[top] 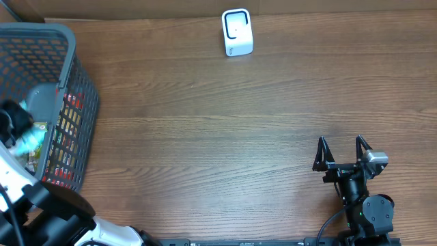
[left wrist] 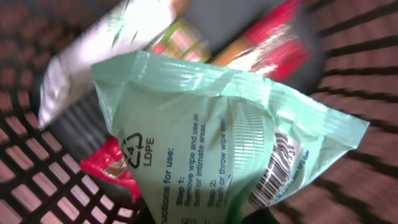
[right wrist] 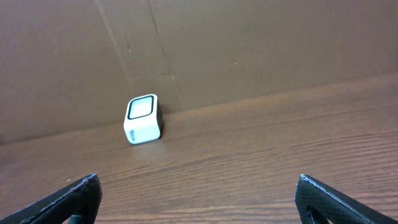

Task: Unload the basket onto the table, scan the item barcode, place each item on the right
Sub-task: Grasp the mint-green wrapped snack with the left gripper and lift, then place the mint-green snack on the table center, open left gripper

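One pale green LDPE plastic pouch (left wrist: 205, 143), black barcode (left wrist: 277, 171) showing, is being pinched by the left gripper (top: 19, 128) inside one grey mesh basket (top: 75, 82). One white cube scanner (top: 237, 32) is being seen on the wooden surface (top: 205, 150). The right gripper (top: 340, 141) is being held spread.

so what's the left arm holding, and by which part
The green wipes packet: the left jaws seem shut on its lower edge, near the barcode. The right jaws stand open, empty.
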